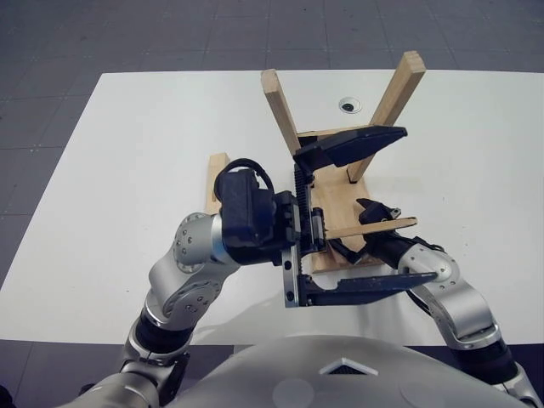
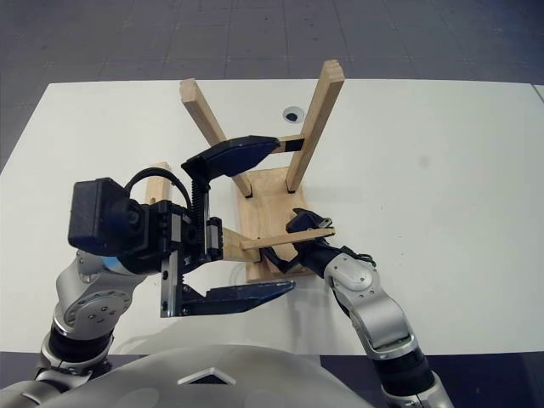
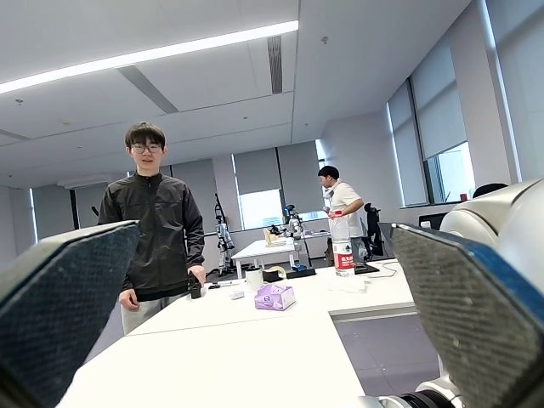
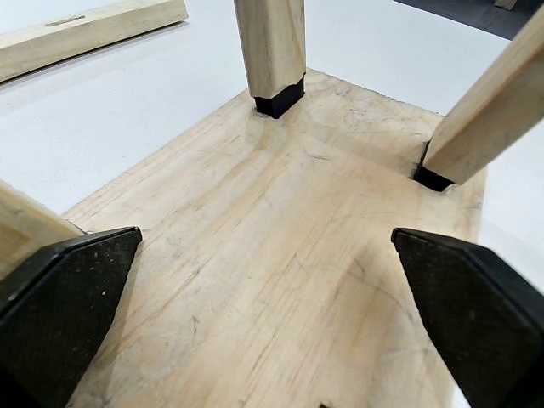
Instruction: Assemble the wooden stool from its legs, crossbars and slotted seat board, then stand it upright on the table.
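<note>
The slotted seat board (image 1: 333,197) lies flat on the white table (image 1: 136,170). Two legs (image 1: 280,109) (image 1: 396,92) stand in its far sockets, splayed apart; the right wrist view shows their bases (image 4: 274,51) (image 4: 497,115). My left gripper (image 1: 421,204) hovers above the board, open wide, with nothing between its fingers (image 3: 59,314). At the board's near end my right gripper (image 1: 361,231) is open just over the wood (image 4: 280,255). A thin wooden crossbar (image 1: 374,226) crosses at its fingers; I cannot tell whether it touches them.
A loose slotted leg (image 1: 218,174) lies on the table left of the board, also seen in the right wrist view (image 4: 85,30). A round cable hole (image 1: 349,104) sits near the table's far edge. Bare table spreads to the left and right.
</note>
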### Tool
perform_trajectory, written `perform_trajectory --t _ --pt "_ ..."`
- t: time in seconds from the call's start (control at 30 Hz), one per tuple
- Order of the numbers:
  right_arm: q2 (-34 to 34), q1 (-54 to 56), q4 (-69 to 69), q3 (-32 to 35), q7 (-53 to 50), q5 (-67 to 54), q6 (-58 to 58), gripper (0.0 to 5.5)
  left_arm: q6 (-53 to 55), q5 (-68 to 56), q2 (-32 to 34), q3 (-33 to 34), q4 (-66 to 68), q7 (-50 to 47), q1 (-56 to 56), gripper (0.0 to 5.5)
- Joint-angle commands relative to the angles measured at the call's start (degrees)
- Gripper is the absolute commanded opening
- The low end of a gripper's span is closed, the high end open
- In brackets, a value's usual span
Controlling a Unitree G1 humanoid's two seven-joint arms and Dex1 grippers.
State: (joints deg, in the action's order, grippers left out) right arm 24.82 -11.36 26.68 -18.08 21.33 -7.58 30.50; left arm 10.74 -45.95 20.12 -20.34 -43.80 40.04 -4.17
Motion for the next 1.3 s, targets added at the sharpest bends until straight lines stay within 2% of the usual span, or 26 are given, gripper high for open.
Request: perform_trajectory --t 0.03,0.2,0.47,0.63,0.77,1.0,1.17,1.3 --pt "1.8 -4.8 -5.8 -3.4 -0.4 2.1 9.9 5.5 4.1 1.3 3.3 -1.4 1.9 1.2 3.1 5.47" --pt "1.9 -4.8 -5.7 -3.5 -0.6 2.0 9.7 5.5 4.0 -2.3 2.6 4.0 1.3 -0.9 -1.8 5.47" --pt "1.2 -4.0 -4.1 -3.7 -1.3 2.0 9.8 5.5 3.8 -13.9 4.5 22.2 2.4 -6.6 -14.2 5.47" --pt "1.6 -3.5 5.2 -1.6 -2.6 0.6 12.8 5.5 3.8 -21.1 7.1 31.6 0.5 -11.9 -12.4 5.47" --pt "2.4 -2.7 10.6 4.0 -2.9 -0.4 14.5 5.5 3.6 -22.0 8.3 37.9 -1.7 -14.8 -4.9 5.47" --pt "2.2 -1.7 7.0 11.3 -2.8 -0.6 13.3 5.5 3.7 -17.2 8.8 41.8 0.0 -17.5 1.9 5.47" --pt "2.4 -1.4 4.4 16.3 -2.7 -0.6 11.2 5.5 4.0 -12.0 8.0 41.7 2.3 -19.7 4.8 5.47" --pt "3.0 -2.5 5.8 21.9 -2.5 -1.3 11.0 5.5 5.1 -0.1 8.3 40.6 4.2 -25.9 7.4 5.47"
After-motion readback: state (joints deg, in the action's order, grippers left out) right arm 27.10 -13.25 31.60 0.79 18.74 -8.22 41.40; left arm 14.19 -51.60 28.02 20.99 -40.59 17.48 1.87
